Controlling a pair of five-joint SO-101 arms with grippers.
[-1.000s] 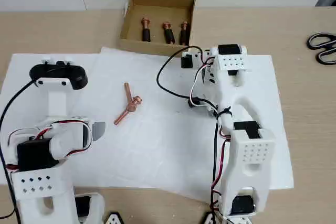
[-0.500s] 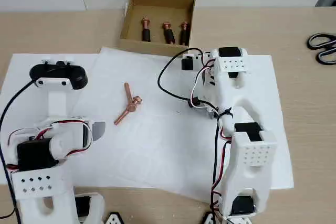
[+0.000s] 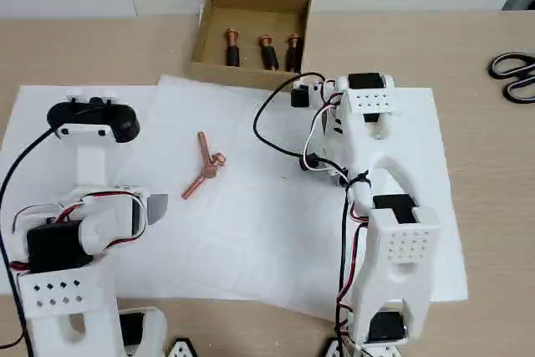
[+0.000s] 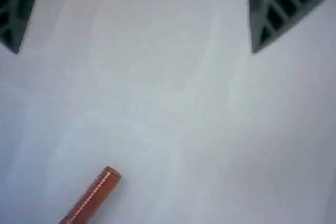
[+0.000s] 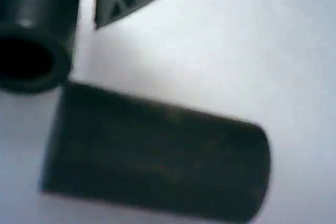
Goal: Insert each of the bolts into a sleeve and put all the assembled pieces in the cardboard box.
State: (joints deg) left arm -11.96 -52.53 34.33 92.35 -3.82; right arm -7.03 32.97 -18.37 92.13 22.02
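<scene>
On the surface (image 3: 468, 39) we see a white sheet (image 3: 251, 240), and beyond it the cardboard box (image 3: 209, 39) holding three assembled pieces (image 3: 267, 52). The left claw (image 4: 149, 11) hangs wide over the sheet. We cannot tell whether the right claw (image 5: 123, 1) is wide or narrow. By it, two black sleeves (image 5: 157, 161) sit side by side. Two bolts (image 3: 203, 171) touch mid-sheet.

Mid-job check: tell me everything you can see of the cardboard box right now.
The cardboard box is a shallow, open-topped tray of plain brown card with four low upright walls. It sits flat on the wooden table, at the far edge of the white sheet. Inside, three assembled pieces, copper bolts in black sleeves, lie side by side in a row towards the near wall, bolt heads pointing away. The far part of its floor is bare.
</scene>
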